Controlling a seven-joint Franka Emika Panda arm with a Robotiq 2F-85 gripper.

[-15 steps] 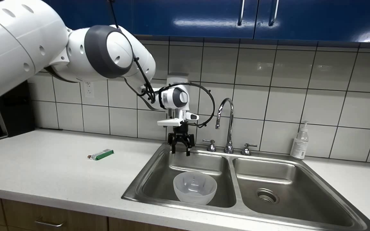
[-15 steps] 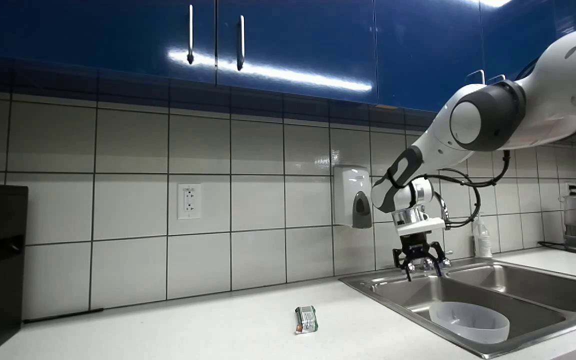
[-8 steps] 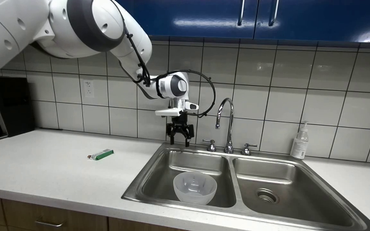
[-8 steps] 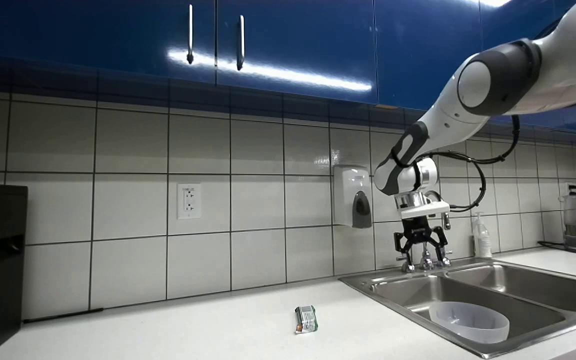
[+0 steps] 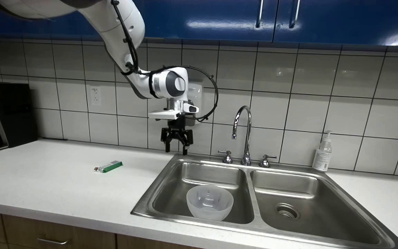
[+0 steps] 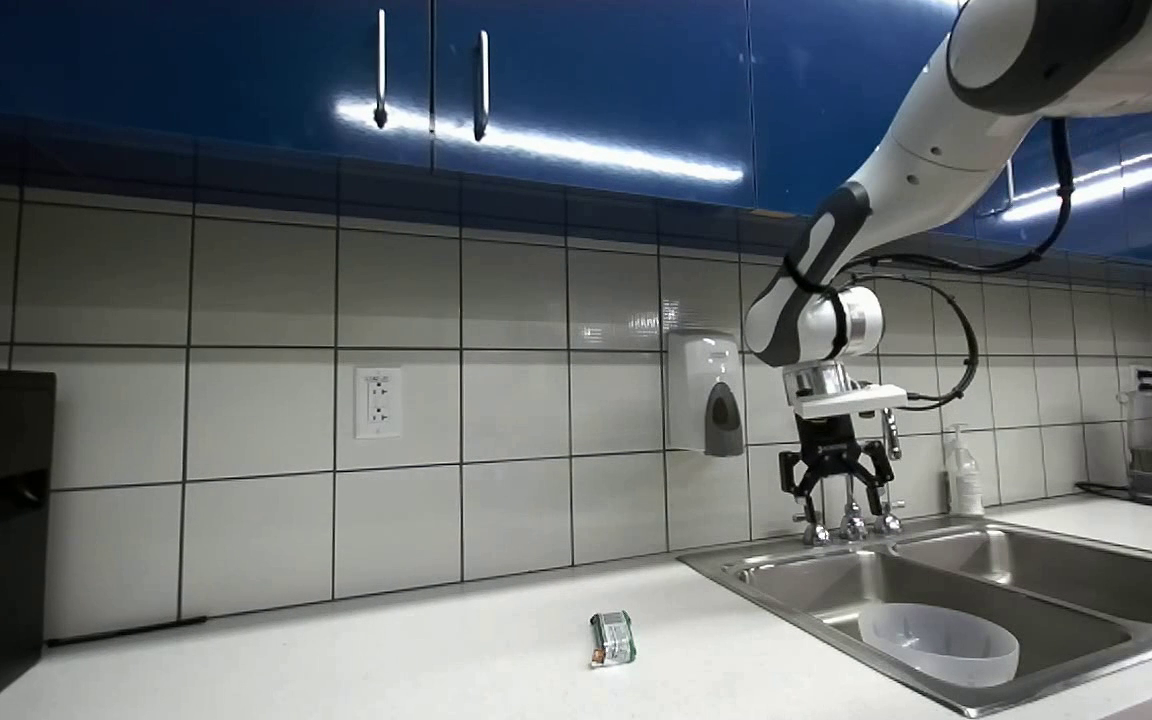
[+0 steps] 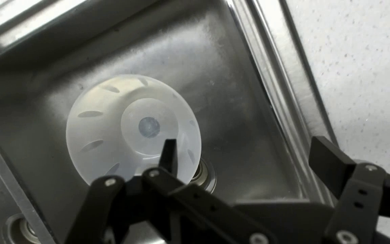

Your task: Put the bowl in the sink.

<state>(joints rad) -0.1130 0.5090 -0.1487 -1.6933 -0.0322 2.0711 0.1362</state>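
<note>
- Coffee maker (image 5: 12,114), black: one, at the left end of the worktop (image 5: 54,180), by its back edge.
- Packet (image 5: 109,167), green and white: one, lying flat left of the sink (image 5: 143,208), between the worktop's front and back edges.
- Fingers (image 5: 167,147), black: two, set wide apart, tips down, raised above the sink's left side.
- Bowl (image 5: 209,204), frosted, translucent: one, inside the left basin (image 5: 174,200), toward the worktop's front edge, well apart from the fingers. Mouth up, central axis upright. Outline circular in the wrist view, as broad one way as the other; oval marks on the wall.
- Faucet (image 5: 247,138), chrome: one, with two handles (image 5: 227,158), near the worktop's back edge.
- Pump bottle (image 5: 322,158): one, upright, at the sink's back right corner.
</note>
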